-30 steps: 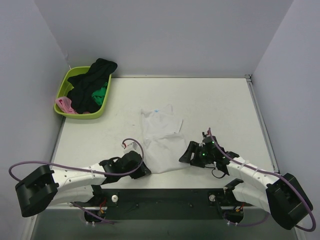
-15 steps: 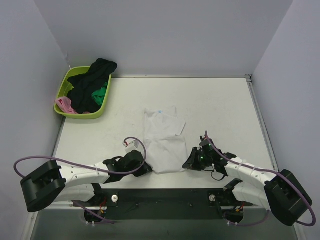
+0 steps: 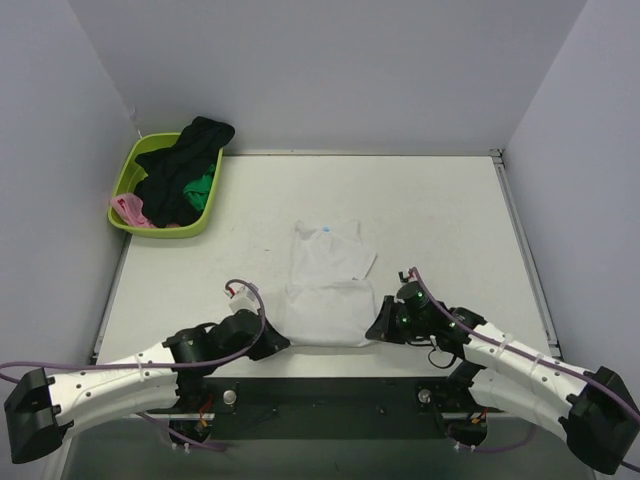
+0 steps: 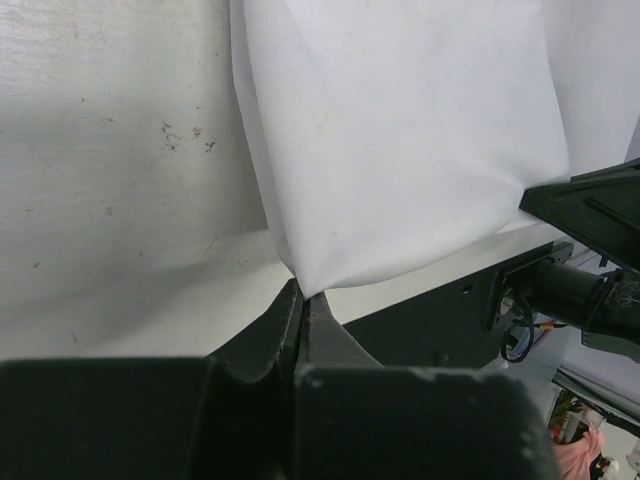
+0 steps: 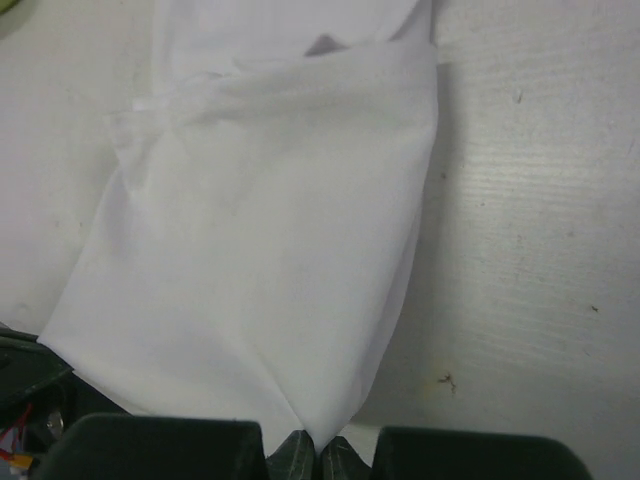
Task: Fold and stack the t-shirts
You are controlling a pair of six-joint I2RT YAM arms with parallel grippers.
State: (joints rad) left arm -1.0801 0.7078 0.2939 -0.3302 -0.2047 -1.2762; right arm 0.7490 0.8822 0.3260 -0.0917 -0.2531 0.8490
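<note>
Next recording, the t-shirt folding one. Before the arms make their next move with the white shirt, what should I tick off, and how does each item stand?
1. The left gripper is shut on the near left corner of the white t-shirt: ok.
2. The right gripper is shut on its near right corner: ok.
3. The cloth between the two grips lies smooth, without a twist: ok.
4. How many layers each pinch holds: cannot tell.
5. Nothing lies on the shirt's far half: ok.
6. The black, green and pink garments sit in the lime basket, apart from the white t-shirt: ok.
</note>
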